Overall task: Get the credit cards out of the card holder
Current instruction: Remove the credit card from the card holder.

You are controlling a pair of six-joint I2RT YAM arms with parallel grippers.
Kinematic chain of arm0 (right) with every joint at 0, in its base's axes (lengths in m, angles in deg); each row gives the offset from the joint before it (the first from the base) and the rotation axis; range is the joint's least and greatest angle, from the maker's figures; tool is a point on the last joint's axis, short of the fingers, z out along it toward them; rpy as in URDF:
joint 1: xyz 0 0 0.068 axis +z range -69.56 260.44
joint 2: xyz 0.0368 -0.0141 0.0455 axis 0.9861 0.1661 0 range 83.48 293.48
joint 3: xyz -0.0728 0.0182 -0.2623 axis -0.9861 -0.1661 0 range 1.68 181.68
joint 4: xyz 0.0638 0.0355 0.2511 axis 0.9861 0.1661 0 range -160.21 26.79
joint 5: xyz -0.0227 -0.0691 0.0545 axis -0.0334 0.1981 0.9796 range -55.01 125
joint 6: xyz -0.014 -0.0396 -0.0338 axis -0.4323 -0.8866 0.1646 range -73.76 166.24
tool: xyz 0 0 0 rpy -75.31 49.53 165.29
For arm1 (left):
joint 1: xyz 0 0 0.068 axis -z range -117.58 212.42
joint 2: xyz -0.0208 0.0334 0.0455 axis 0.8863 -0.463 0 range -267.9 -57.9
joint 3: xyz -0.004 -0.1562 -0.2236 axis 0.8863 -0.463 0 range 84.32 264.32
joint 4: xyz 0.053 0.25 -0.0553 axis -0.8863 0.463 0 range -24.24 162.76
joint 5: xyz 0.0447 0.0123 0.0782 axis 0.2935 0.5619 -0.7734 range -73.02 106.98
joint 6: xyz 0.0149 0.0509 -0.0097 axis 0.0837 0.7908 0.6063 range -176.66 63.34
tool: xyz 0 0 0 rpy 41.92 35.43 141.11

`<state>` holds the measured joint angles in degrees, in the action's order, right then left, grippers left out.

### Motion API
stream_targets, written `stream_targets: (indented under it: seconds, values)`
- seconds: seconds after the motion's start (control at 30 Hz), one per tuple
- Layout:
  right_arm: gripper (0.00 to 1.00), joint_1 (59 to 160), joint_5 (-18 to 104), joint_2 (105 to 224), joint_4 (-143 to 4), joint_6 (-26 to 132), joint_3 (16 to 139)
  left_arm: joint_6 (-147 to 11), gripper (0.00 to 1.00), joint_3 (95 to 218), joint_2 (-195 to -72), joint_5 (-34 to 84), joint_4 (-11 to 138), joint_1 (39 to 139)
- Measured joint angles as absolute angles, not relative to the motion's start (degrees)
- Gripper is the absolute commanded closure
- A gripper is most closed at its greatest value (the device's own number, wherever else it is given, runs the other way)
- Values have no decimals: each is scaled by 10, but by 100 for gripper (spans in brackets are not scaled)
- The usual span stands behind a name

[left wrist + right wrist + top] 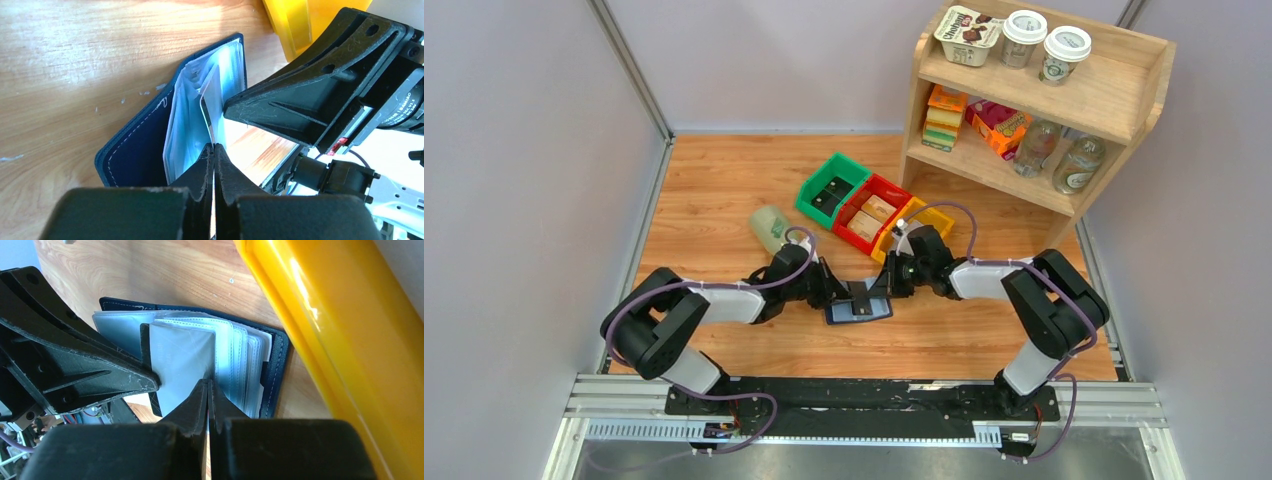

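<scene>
We see the open card holder (pixel 874 312) at the frame centre on the table (pixel 724 200), just beside the yellow bin (pixel 340 340). Left claw (pixel 214 150) and right claw (pixel 208 385) both pinch its pale inner sheets, tightly closed, crowding each other; card or sleeve, we cannot tell.

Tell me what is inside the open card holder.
Clear pale sleeves fan out inside the navy card holder. One flat pale leaf stands in front. Whether cards sit in the sleeves behind it cannot be seen.
</scene>
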<state>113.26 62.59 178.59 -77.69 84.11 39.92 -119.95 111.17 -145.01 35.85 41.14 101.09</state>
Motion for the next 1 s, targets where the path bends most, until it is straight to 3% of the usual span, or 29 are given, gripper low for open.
stream_targets:
  seconds: [0.67, 1.0]
  values:
    - [100, 1129, 642, 1798, -791, 852, 400, -1175, 100, 1087, -1347, 332, 519, 995]
    - [93, 1128, 624, 1776, -750, 838, 410, -1074, 100, 1120, -1221, 312, 696, 988]
